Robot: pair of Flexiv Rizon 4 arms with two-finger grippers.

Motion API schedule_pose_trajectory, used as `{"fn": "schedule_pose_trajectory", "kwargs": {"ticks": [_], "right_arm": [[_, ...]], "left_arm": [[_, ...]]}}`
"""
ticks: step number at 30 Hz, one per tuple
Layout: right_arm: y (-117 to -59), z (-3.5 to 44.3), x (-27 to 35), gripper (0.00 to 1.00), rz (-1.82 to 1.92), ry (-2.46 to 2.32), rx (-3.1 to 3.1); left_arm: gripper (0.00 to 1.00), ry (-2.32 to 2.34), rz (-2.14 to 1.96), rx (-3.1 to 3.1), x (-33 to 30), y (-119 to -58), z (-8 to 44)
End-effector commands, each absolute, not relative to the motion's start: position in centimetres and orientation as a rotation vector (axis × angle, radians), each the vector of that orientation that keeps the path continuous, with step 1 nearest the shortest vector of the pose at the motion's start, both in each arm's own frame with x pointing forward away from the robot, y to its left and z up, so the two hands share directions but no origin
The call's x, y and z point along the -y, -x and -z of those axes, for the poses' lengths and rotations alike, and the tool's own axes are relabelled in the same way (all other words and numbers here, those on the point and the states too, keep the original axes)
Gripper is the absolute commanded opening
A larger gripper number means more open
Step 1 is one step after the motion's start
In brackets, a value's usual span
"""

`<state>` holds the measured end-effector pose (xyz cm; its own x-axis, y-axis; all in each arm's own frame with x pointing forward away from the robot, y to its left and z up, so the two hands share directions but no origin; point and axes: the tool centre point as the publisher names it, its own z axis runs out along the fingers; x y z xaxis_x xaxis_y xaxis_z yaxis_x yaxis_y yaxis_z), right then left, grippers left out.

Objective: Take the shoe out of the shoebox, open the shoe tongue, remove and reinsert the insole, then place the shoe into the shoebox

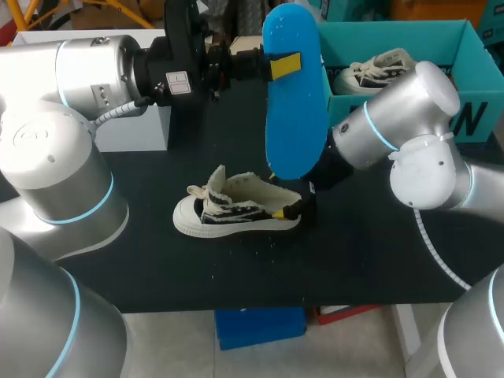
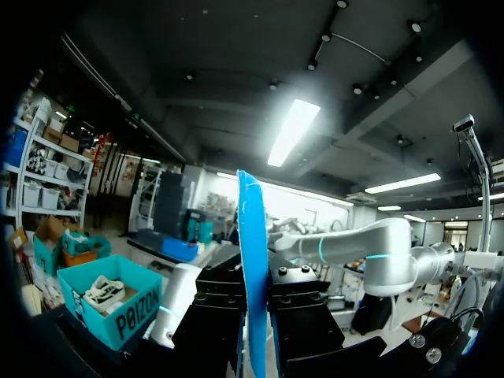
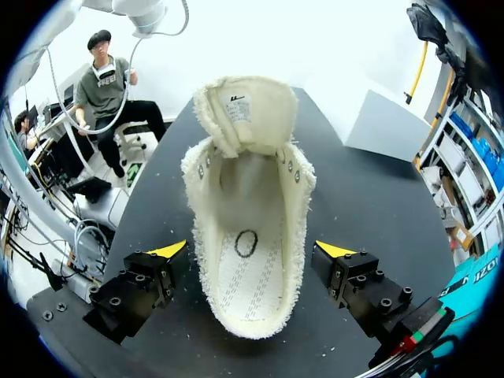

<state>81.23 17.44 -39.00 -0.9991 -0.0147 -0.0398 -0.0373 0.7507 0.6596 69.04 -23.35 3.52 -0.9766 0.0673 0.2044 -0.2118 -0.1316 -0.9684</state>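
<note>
My left gripper (image 1: 283, 65) is shut on a blue insole (image 1: 295, 94), which it holds upright high above the table. In the left wrist view the insole (image 2: 253, 276) shows edge-on between the dark fingers (image 2: 220, 315). A cream and black shoe (image 1: 236, 209) lies on the black table (image 1: 370, 252), toe to the left. My right gripper (image 3: 252, 250) stands open around its heel, one yellow tip on each side, neither touching. The shoe (image 3: 248, 236) gapes open, with its tongue (image 3: 246, 110) folded forward. The teal shoebox (image 1: 409, 47) stands at the back right.
A second shoe (image 1: 374, 71) lies inside the shoebox (image 2: 110, 303). A white box (image 1: 134, 118) stands at the back left, behind my left arm. My right arm (image 1: 409, 134) crosses in front of the shoebox.
</note>
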Motion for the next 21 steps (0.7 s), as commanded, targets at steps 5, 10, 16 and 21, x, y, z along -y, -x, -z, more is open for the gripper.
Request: {"fn": "schedule_pose_trajectory", "kwargs": {"ticks": [5,10,16,21], "right_arm": [[-81.1,41.0,-16.8,1.0,-1.484,0.001,-2.752],[-80.9,41.6,-16.4,1.0,-1.528,-0.017,-2.735],[-80.9,42.4,-16.1,1.0,-1.569,-0.034,-2.725],[-80.9,42.9,-16.0,1.0,-1.576,-0.046,-2.731]], "left_arm": [[0.0,-0.167,-2.23,1.937,23.5,-69.0,-3.5],[0.0,-0.167,-2.23,1.937,23.5,-69.0,-3.5],[0.0,-0.167,-2.23,1.937,23.5,-69.0,-3.5],[0.0,-0.167,-2.23,1.937,23.5,-69.0,-3.5]]}}
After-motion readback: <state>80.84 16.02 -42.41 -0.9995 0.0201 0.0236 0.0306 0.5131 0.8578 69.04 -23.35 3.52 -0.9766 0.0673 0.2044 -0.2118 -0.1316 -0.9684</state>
